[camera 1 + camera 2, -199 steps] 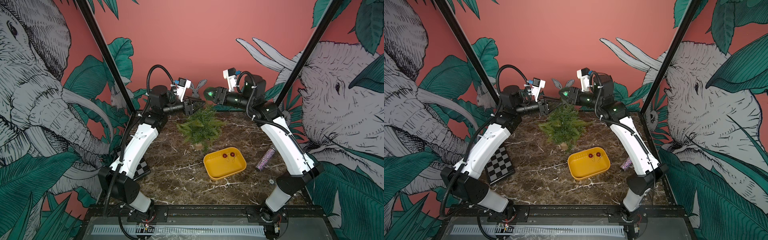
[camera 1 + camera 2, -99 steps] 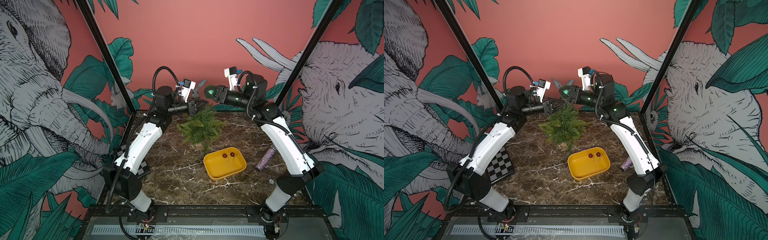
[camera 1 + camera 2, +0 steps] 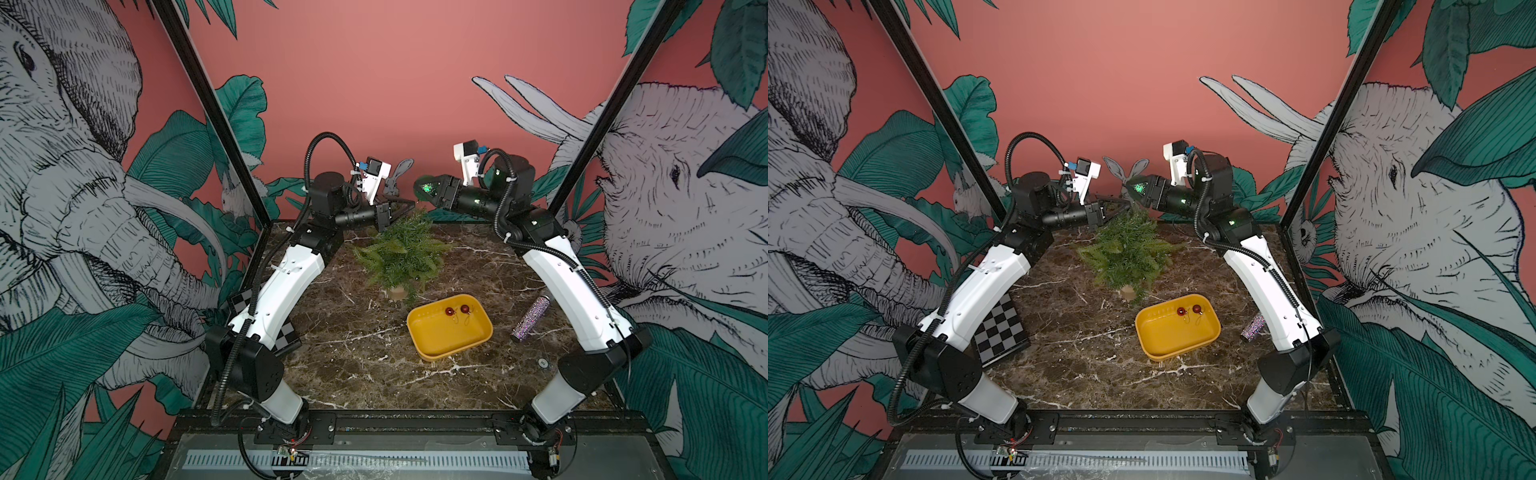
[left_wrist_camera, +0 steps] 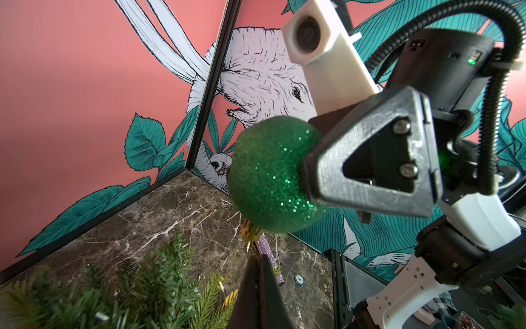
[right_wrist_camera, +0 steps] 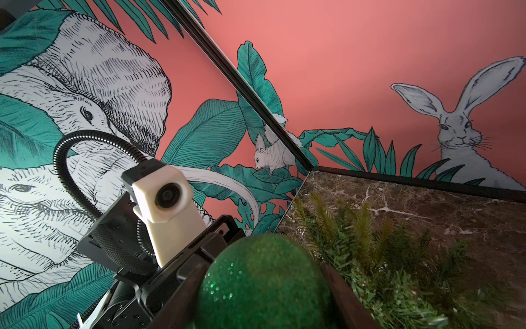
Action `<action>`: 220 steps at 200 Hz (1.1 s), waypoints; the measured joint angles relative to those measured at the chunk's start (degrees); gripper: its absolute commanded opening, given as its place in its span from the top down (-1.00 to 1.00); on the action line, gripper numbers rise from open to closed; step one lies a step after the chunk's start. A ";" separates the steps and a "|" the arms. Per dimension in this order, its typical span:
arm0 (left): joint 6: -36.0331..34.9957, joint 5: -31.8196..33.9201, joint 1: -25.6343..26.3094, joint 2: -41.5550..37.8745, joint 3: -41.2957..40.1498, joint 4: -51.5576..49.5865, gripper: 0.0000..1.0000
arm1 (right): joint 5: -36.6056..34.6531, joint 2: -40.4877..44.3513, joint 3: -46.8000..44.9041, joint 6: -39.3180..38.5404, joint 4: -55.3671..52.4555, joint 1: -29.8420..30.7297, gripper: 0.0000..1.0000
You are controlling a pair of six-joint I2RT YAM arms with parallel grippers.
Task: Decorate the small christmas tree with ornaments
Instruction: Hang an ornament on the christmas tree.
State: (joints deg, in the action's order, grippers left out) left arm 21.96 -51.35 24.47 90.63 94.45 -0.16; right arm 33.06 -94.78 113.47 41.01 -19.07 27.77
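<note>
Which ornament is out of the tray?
The glittery green ball, clamped in the right gripper by the tree; both red balls lie in the yellow tray.

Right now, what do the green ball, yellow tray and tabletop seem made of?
Green ball: fine green glitter coating, grainy with sparkling points; core hidden, perhaps plastic or foam.
Yellow tray: smooth matte plastic, judging by even colour and rounded moulded rim.
Tabletop: dark brown marble look with white veins; real stone or printed laminate, cannot tell.
</note>
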 measured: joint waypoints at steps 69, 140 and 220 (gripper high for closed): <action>-0.39 1.05 0.92 0.33 0.00 -0.42 0.26 | 0.72 0.46 -0.07 1.09 2.21 -0.09 -0.15; -1.46 1.49 1.51 1.18 0.22 -1.51 1.00 | 0.85 0.68 -2.51 1.46 3.13 -0.22 -0.15; -5.35 7.17 1.42 1.18 2.10 -9.14 1.00 | 0.37 0.79 -4.59 2.38 5.18 -1.70 -0.15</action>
State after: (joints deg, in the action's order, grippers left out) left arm 16.60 -44.18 25.89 91.81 96.55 -9.30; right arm 33.43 -94.00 108.88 43.40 -13.89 26.06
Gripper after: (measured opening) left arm 0.047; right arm 0.578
